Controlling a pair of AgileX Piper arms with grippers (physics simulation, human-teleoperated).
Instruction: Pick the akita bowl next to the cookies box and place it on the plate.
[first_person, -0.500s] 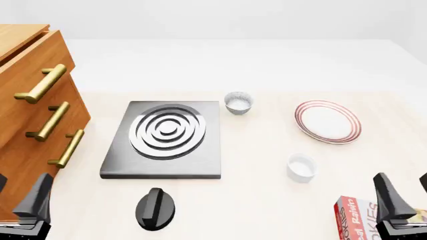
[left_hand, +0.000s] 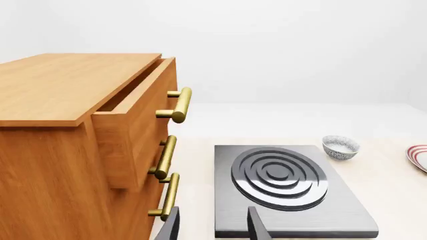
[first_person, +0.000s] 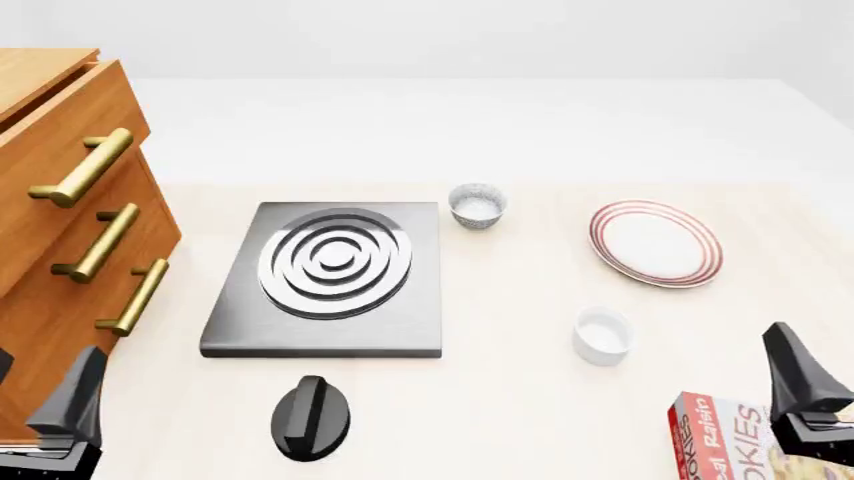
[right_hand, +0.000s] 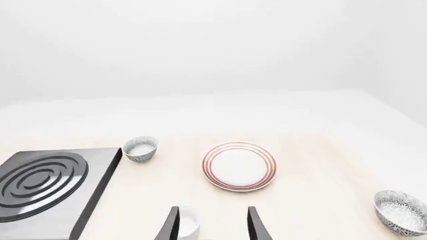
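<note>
Both grippers, left (left_hand: 212, 226) and right (right_hand: 211, 222), hang released; the bowl (right_hand: 400, 212) sits right of the plate (right_hand: 239, 166).

Only the cookies box (first_person: 747, 440) carries readable print. In the front view it lies at the near right corner of the worktop, partly cut off by the picture's edge and partly behind the right arm. On its white face, red letters running sideways spell "Raisin" in a smaller script and, beside it in larger capitals, "OKIES", the first letters of that word falling outside the picture. The rest of the box's face is too cropped to read. No lettering, number or sign can be read in either wrist view or on anything else in the front view.
</note>
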